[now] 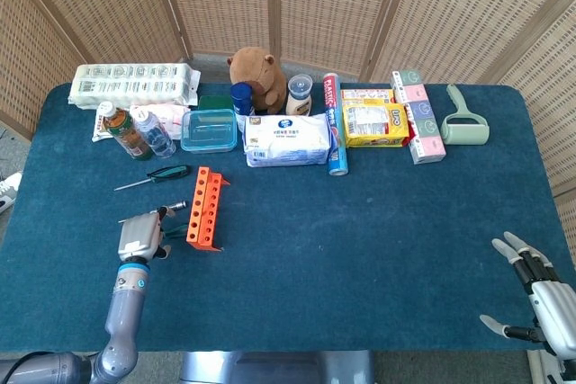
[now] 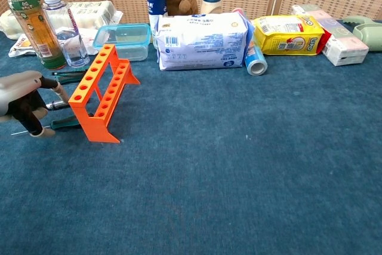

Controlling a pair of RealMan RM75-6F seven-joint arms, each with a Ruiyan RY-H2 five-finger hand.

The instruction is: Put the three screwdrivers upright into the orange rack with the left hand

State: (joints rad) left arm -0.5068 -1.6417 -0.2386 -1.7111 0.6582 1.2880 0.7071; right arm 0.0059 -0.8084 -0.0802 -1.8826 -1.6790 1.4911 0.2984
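Left hand hovering low over the two nearer screwdrivers, fingers curled down around the shafts, probably not actually gripping anything yet, hard to tell from either view. Third screwdriver lying further back, apart from the hand. Rack standing empty just beside the fingertips. Right hand idling open near the table edge, holding nothing. Risking a double grab here, with both shafts lying so close together. Also risking a knuckle bumping the rack and knocking it over. Thin shafts maybe rolling away on the cloth too.
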